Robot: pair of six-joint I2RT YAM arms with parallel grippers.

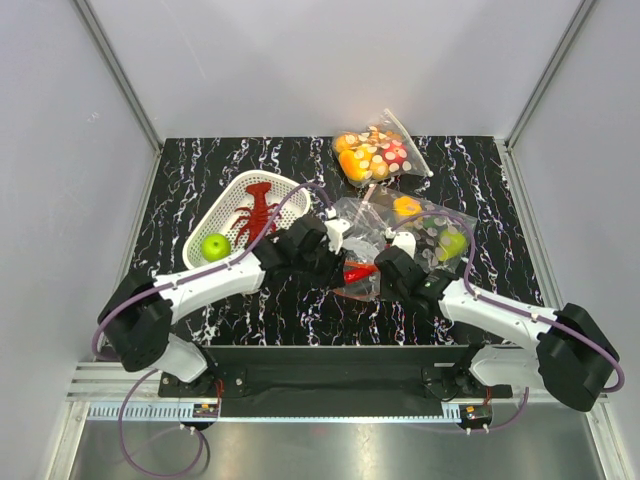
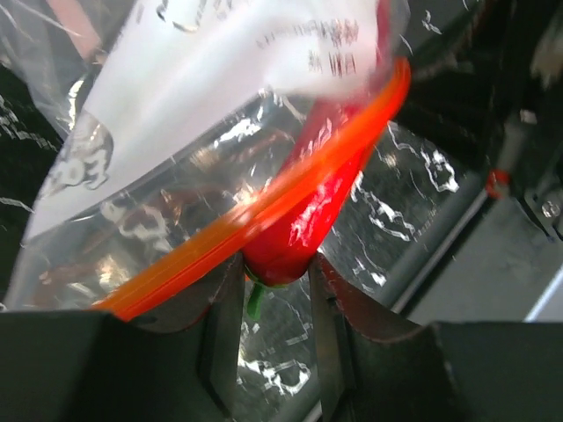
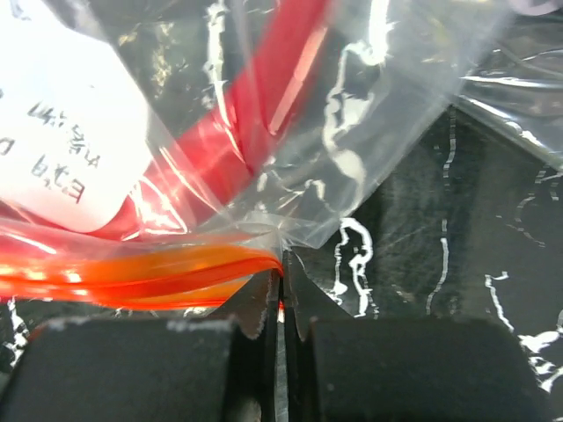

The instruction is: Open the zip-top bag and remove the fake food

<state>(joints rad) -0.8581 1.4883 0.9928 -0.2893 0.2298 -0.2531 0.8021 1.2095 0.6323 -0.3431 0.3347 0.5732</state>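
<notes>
Counter point(image 1: 190, 180): black, white marble veining. Basket point(image 1: 222, 205): white. Lobster point(image 1: 258, 212): red. Apple point(image 1: 216, 247): green. Chili point(image 2: 303, 229): glossy red, green stem. Bag point(image 2: 158, 202): clear, orange strip, white label, black print. Dotted bags point(image 1: 375, 155): clear, white dots; orange, red, yellow-green fruit inside. Arms point(image 1: 215, 280): white, black joints. Cables point(image 1: 125, 440): purple.

top cam's high up behind the arm bases, looking down and forward over the whole table point(image 1: 200, 170), far off. left wrist cam stares out along the left gripper point(image 2: 273, 290), super close, chili pepper point(image 2: 308, 220) right at its tips, zip strip point(image 2: 264, 207) just past them. right wrist cam does the same over the right gripper point(image 3: 280, 286), jammed against the zip-top bag point(image 3: 378, 105). both wrist views share that strip, top cam shows it tiny between the grippers
</notes>
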